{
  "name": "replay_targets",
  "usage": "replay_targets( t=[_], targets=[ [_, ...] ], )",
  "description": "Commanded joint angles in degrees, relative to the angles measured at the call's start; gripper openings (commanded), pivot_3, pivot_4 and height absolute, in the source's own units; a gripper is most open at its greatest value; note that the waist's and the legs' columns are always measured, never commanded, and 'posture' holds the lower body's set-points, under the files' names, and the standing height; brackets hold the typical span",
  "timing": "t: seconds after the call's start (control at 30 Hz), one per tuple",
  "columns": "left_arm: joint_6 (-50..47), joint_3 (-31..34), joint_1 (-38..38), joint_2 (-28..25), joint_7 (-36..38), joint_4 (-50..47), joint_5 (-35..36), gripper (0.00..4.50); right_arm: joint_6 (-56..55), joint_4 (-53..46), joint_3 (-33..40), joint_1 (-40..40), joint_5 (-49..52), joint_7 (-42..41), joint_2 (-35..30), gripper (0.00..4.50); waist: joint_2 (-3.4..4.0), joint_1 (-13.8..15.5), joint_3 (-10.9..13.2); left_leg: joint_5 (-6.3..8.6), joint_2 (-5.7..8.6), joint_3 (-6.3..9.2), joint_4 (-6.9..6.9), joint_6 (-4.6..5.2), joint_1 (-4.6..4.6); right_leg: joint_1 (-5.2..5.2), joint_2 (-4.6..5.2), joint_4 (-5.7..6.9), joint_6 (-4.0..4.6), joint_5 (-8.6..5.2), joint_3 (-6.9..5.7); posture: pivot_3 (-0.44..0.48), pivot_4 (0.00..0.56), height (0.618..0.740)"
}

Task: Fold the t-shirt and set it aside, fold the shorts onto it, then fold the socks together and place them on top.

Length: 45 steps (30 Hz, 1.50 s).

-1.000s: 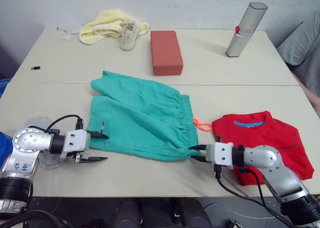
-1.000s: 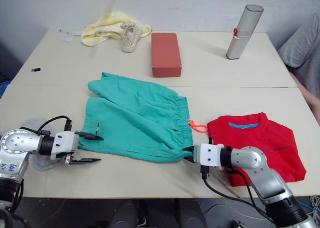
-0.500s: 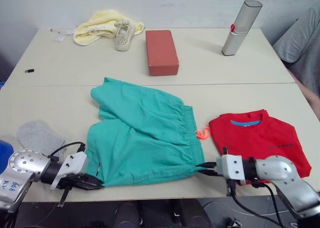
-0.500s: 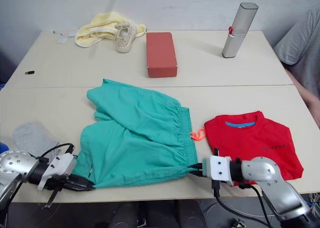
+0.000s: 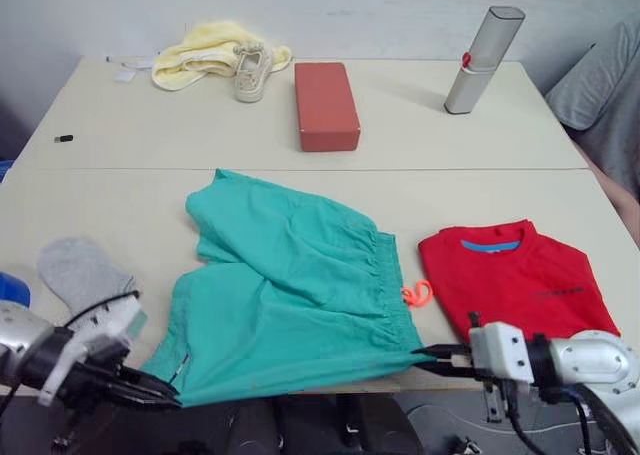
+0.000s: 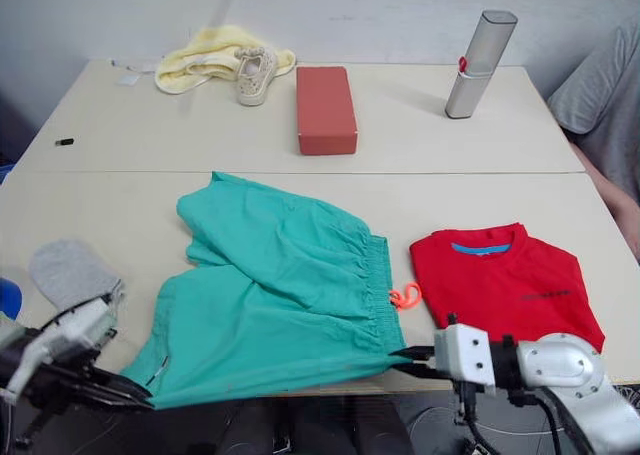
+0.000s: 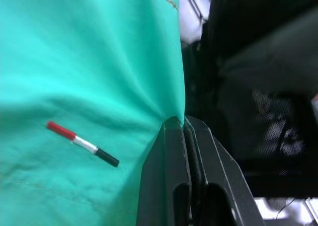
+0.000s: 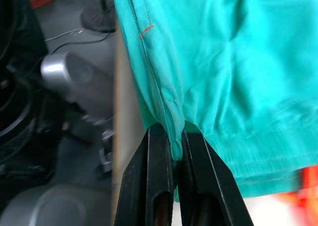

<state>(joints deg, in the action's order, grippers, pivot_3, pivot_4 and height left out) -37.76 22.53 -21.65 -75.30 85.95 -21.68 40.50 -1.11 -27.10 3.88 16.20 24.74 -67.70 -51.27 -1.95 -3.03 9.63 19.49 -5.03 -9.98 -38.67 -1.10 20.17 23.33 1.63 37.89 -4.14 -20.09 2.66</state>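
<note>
The shorts [image 5: 290,295] lie spread across the near half of the table [image 5: 130,125], with their front edge at the table's near edge. Your left gripper [image 5: 160,400] is clamped on the shorts' near left corner, fingers pressed flat together with the fabric between them. Your right gripper [image 5: 432,357] pinches the near right corner by the waistband the same way, closed tight on the cloth. The orange drawstring [image 5: 416,294] curls just beside the waistband, between the shorts and the t-shirt [image 5: 515,280], which lies folded to the right. You have one grey sock [image 5: 82,271] lying flat to the left of the shorts.
</note>
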Motion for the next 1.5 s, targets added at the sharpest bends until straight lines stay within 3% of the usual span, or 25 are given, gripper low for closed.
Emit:
replay_targets(
  t=[0.03, 0.1, 0.2, 0.33, 0.43, 0.5, 0.57, 0.67, 0.8, 0.93, 1.03, 1.17, 1.27, 1.33, 1.5],
  targets=[
    [2.3, -0.3, 2.0, -0.5, 1.5, 3.4, -3.3, 0.02, 0.1, 1.0, 2.1, 0.0, 0.7, -1.1, -0.9, 0.0, 0.08, 0.0, 0.0, 0.0, 0.06, -0.01, 0.06, 0.0, 0.0, 0.01, 0.0, -0.01, 0.01, -0.01, 0.01, 0.0, 0.15, 0.74],
    [5.3, -2.7, 6.1, 1.2, 0.8, 5.3, -4.0, 0.02, 0.9, 0.8, 1.5, -1.2, 2.2, -2.2, -0.5, 0.0, 0.09, -0.1, 0.0, 0.0, 0.23, -0.03, 0.12, -0.02, 0.02, 0.06, -0.03, -0.02, 0.05, -0.03, 0.01, 0.0, 0.15, 0.74],
    [5.9, -7.8, 20.5, 4.6, -2.4, 10.2, -3.8, 0.02, 6.1, 1.4, 2.5, -8.6, 7.3, 0.0, 1.1, 0.0, 0.13, -0.1, 0.1, -0.02, 0.18, -0.06, 0.08, -0.07, 0.04, 0.1, -0.11, -0.03, 0.04, -0.03, 0.02, 0.0, 0.15, 0.74],
    [16.1, -15.1, 54.1, 18.1, -17.4, 28.7, -15.3, 0.02, 1.4, 15.4, 4.3, -35.0, 2.6, 7.2, 6.0, 0.0, 0.15, 0.1, 0.6, -0.12, 0.22, -0.09, -0.35, 0.05, 0.1, 0.02, -0.33, 0.09, -0.01, 0.25, -0.14, 0.0, 0.15, 0.74],
    [20.6, -15.9, 66.0, 23.3, -21.3, 37.5, -18.7, 0.02, 0.6, 22.3, 4.3, -46.1, -0.2, 11.0, 8.3, 0.0, 0.2, 0.2, 0.7, -0.42, 0.34, -0.16, -0.3, 0.19, 0.28, 0.19, -0.4, -0.01, -0.27, 0.65, -0.22, 0.0, 0.15, 0.74],
    [22.3, -16.3, 69.7, 24.7, -20.2, 39.8, -19.0, 0.02, 0.8, 24.0, 3.5, -49.4, -0.7, 10.4, 8.5, 0.0, 0.2, 0.1, 0.7, -0.24, 0.26, -0.21, -0.31, 0.09, 0.36, 0.31, -0.2, 0.03, -0.2, 0.42, -0.28, 0.0, 0.15, 0.74],
    [27.6, -17.4, 70.8, 24.2, -18.8, 42.0, -21.8, 0.02, -0.6, 24.1, 2.8, -49.3, -1.9, 9.8, 8.7, 0.0, 0.2, -0.1, 0.7, -0.22, 0.19, -0.26, -0.2, 0.1, 0.56, 0.58, -0.08, 0.1, -0.24, 0.37, -0.36, 0.0, 0.15, 0.74],
    [27.1, -15.7, 71.4, 24.2, -15.0, 43.5, -19.2, 0.02, -0.2, 22.7, 2.7, -46.9, -2.2, 9.8, 9.4, 0.0, 0.21, -0.4, 0.7, -0.2, -0.03, -0.27, -0.25, 0.11, 1.33, 1.56, 0.02, 0.46, -0.12, 0.3, -0.86, 0.0, 0.15, 0.74],
    [20.9, -16.2, 62.9, 21.3, -6.2, 35.3, -14.6, 0.02, 0.9, 17.4, 2.9, -40.1, 0.5, 6.2, 8.3, 0.0, 0.22, -1.1, 0.7, -0.2, -0.04, -0.38, -0.36, 0.11, 1.5, 2.12, 0.09, 1.09, 0.1, 0.16, -0.98, 0.0, 0.15, 0.74],
    [12.0, -14.9, 50.7, 19.8, -6.5, 22.0, -9.9, 0.87, 1.1, 14.2, 3.8, -32.9, 1.1, 4.4, 7.2, 0.0, 0.29, -2.0, 0.8, -0.17, -0.14, -0.2, -0.5, -0.11, 1.37, 2.12, 0.05, 1.24, 0.17, 0.12, -0.54, 0.0, 0.15, 0.74],
    [12.0, -13.3, 38.2, 18.1, -6.2, 12.3, -9.8, 1.84, -0.6, 13.5, 5.0, -26.8, 0.5, 2.5, 5.9, 0.0, 0.26, -2.1, 0.9, -0.24, -0.08, -0.22, -0.66, -0.23, 0.81, 1.65, 0.05, 1.52, 0.14, 0.18, -0.13, 0.0, 0.15, 0.74],
    [21.2, -12.6, 30.2, 22.1, -10.9, 10.1, -14.4, 3.11, -5.5, 13.4, 5.7, -19.4, -0.1, -2.4, 4.1, 0.0, 0.24, -1.1, 0.9, -0.25, 0.02, 0.01, -0.55, -0.23, 0.04, 0.68, 0.03, 1.31, 0.17, 0.16, -0.22, 0.0, 0.15, 0.74],
    [28.1, -12.6, 30.3, 25.4, -14.7, 11.7, -17.3, 4.08, -9.4, 14.2, 6.1, -15.6, -0.1, -6.2, 2.9, 0.0, 0.23, -0.5, 0.9, -0.23, 0.02, 0.16, -0.54, -0.2, -0.06, 0.36, 0.02, 1.01, 0.11, 0.21, -0.38, 0.0, 0.15, 0.74],
    [29.6, -11.8, 31.3, 28.2, -16.8, 12.5, -16.1, 4.08, -13.7, 15.9, 6.6, -12.9, -1.0, -8.9, 1.9, 0.0, 0.3, 0.4, 0.9, -0.18, 0.12, 0.22, -0.5, -0.11, -0.07, 0.26, 0.02, 0.83, 0.07, 0.23, -0.46, 0.0, 0.15, 0.74],
    [26.2, -12.5, 33.1, 28.0, -17.1, 13.8, -14.9, 4.47, -17.6, 18.1, 6.6, -11.5, -1.8, -9.3, 1.6, 0.0, 0.23, 0.6, 0.9, -0.11, 0.11, 0.12, -0.49, 0.01, -0.01, 0.25, 0.08, 0.6, -0.04, 0.29, -0.45, 0.0, 0.15, 0.74]
  ],
)
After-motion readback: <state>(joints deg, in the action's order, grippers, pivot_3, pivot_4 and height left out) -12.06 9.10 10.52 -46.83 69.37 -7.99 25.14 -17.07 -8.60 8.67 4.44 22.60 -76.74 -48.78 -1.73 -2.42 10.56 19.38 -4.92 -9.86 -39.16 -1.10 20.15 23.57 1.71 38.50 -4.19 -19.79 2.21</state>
